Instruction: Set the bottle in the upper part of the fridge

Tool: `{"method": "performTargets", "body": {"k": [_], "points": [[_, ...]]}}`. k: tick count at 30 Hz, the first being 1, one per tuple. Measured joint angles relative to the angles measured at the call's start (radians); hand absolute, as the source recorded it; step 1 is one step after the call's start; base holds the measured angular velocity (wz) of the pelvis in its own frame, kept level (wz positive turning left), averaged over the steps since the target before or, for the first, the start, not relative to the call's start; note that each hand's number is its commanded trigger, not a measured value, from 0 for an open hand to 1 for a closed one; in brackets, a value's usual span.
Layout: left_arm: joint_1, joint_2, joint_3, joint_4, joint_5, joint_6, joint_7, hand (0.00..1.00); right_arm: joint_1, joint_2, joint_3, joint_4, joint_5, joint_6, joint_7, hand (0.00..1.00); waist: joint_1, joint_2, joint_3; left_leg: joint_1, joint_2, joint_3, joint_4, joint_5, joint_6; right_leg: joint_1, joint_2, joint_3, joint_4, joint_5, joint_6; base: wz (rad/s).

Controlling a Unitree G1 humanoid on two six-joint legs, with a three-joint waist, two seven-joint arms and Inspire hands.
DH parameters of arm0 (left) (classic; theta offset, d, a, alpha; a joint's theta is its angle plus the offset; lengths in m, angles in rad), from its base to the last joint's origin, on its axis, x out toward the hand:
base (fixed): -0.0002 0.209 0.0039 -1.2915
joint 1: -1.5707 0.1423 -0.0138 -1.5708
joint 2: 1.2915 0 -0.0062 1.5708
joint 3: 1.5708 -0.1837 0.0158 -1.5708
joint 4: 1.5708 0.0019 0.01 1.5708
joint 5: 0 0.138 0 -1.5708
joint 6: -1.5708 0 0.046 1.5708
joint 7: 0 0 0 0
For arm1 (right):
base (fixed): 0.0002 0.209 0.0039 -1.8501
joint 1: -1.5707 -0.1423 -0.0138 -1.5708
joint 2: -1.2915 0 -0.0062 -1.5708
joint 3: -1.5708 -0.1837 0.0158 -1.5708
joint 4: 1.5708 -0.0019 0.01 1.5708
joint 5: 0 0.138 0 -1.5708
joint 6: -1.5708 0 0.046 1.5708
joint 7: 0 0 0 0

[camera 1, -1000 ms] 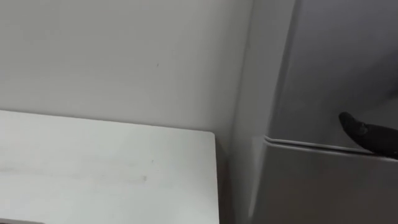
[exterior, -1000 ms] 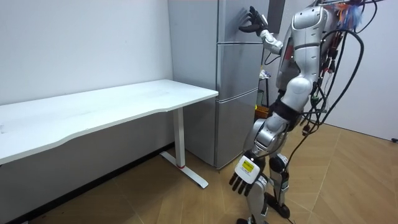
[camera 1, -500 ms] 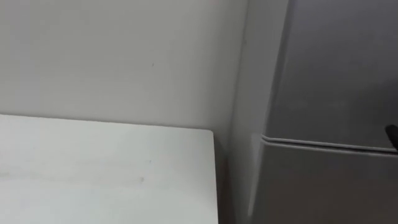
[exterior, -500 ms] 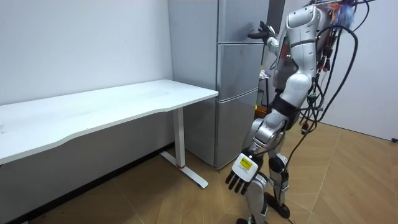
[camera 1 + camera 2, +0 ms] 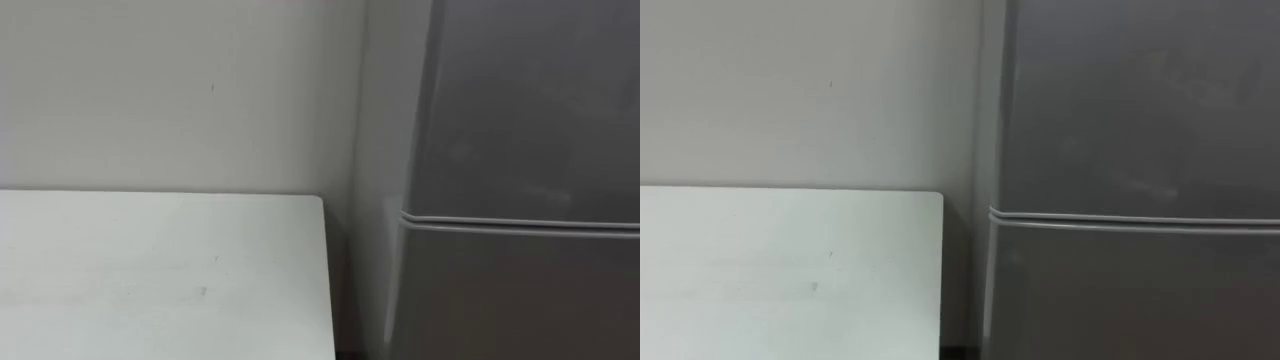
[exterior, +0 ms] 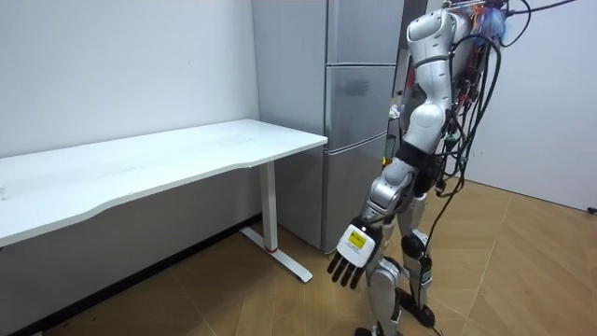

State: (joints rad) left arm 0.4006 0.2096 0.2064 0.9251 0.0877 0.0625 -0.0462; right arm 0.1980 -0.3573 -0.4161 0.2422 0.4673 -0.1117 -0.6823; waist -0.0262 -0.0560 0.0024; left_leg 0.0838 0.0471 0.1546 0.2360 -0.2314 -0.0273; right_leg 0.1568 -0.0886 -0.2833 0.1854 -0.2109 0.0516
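Note:
The grey fridge point(image 6: 357, 112) stands with all three doors closed. In the eye views the seam point(image 5: 520, 224) between its upper door point(image 5: 540, 100) and middle door point(image 5: 520, 300) runs across the right half. I stand right in front of the fridge, at its corner in the room view. My left hand point(image 6: 347, 266) hangs low beside my leg with its fingers straight and spread, holding nothing.
A white table point(image 5: 150, 270) with a white leg point(image 6: 270, 210) stands against the wall, left of the fridge, with a narrow gap between them. Wooden floor point(image 6: 522, 280) stretches behind me on the room view's right.
My right hand has left the upper fridge door's edge and gone out of sight. My body has straightened, and the left hand has swung slightly towards the room view's left. The eye view has shifted.

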Motion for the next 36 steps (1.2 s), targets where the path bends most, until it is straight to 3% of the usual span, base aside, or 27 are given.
{"method": "performTargets", "body": {"k": [6,13,17,27,36], "points": [[0.004,-0.027,0.002,-0.001,-0.009,-0.004,0.011,0.00,0.059,0.093,0.007,0.150,0.006,-0.003,-0.016,0.00,0.001,0.020,-0.0005,0.013,-0.003,0.009,-0.014,-0.002,0.002,0.001,-0.003,0.008,0.001,-0.003,0.001,-0.05],[0.016,-0.049,0.003,0.016,-0.013,-0.015,0.018,0.00,0.098,0.131,0.063,0.307,0.040,-0.008,-0.015,0.00,-0.003,0.029,-0.0058,0.016,-0.007,0.010,-0.013,-0.001,0.002,0.002,-0.006,0.013,0.002,-0.006,0.003,0.00],[0.017,-0.070,0.003,0.019,-0.016,-0.018,0.023,0.00,0.112,0.176,0.089,0.390,0.036,-0.010,-0.002,0.00,-0.009,0.035,-0.0052,0.017,-0.007,0.012,-0.014,-0.002,0.002,0.000,-0.005,0.021,0.000,-0.008,0.004,0.00],[0.006,-0.080,-0.007,0.084,-0.019,-0.044,0.044,0.00,0.140,0.196,0.204,0.675,0.029,-0.009,0.138,0.00,-0.001,0.041,-0.0011,0.033,-0.007,0.023,-0.019,-0.004,0.004,0.006,-0.006,0.035,0.000,-0.012,0.006,-0.04],[0.002,-0.079,-0.093,0.084,-0.012,-0.039,0.044,0.00,0.129,0.199,0.339,0.791,-0.050,0.014,0.318,0.00,0.003,0.053,-0.0012,0.029,-0.007,0.018,-0.016,-0.005,0.004,0.004,-0.005,0.031,-0.001,-0.014,0.006,0.00]]}}
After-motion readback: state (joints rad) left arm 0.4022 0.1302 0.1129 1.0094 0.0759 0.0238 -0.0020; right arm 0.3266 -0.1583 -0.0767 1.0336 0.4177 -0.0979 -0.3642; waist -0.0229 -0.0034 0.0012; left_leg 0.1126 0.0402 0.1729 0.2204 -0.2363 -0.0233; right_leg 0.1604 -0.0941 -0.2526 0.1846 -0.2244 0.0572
